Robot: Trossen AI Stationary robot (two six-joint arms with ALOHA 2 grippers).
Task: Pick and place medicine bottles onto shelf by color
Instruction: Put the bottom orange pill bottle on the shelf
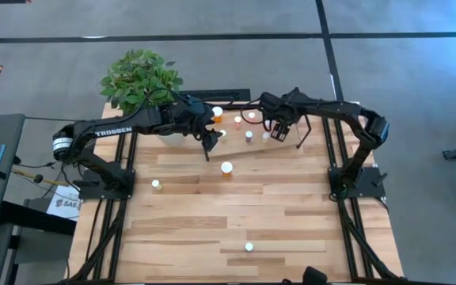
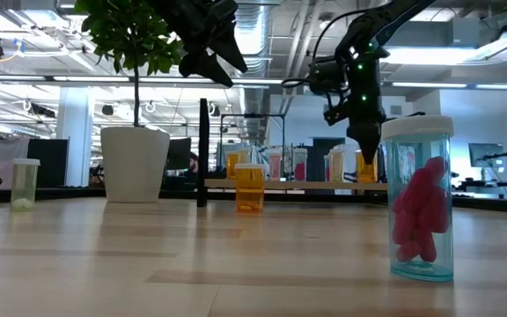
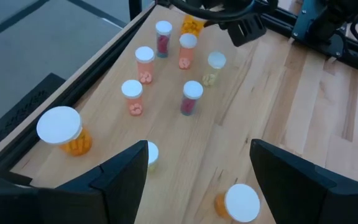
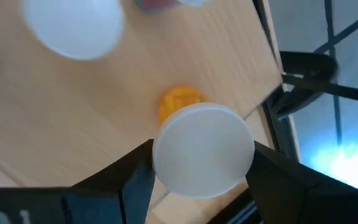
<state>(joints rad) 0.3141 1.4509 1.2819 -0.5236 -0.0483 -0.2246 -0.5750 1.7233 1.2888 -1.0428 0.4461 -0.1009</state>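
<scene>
The plank table (image 1: 236, 218) spreads out beneath me, and at its far edge, under both my wrists, sits the shelf (image 1: 236, 107), a pale board between thin black uprights. Beyond my left arm stands the potted plant (image 1: 141, 79) in its white pot.

My right gripper (image 4: 201, 163) hangs over the shelf's right end, fingers spread to either side of a white-capped orange bottle (image 4: 202, 148) that sits between them; I cannot tell whether the pads touch it. From table height that gripper (image 2: 365, 145) reaches down to the shelf.

My left gripper (image 3: 197, 171) hovers above the table just in front of the shelf, fingers wide apart and holding nothing. Ahead of it on the board stand several small bottles: pinkish ones (image 3: 144, 62), a red one (image 3: 191, 98), a pale one (image 3: 214, 67), and a larger orange bottle (image 3: 64, 129) off to one side.

Behind my grippers on the open table stand another orange bottle (image 1: 226, 169), a pale bottle (image 1: 156, 184), and, nearest the front edge, a bottle of pink-red pills (image 2: 419, 198).
</scene>
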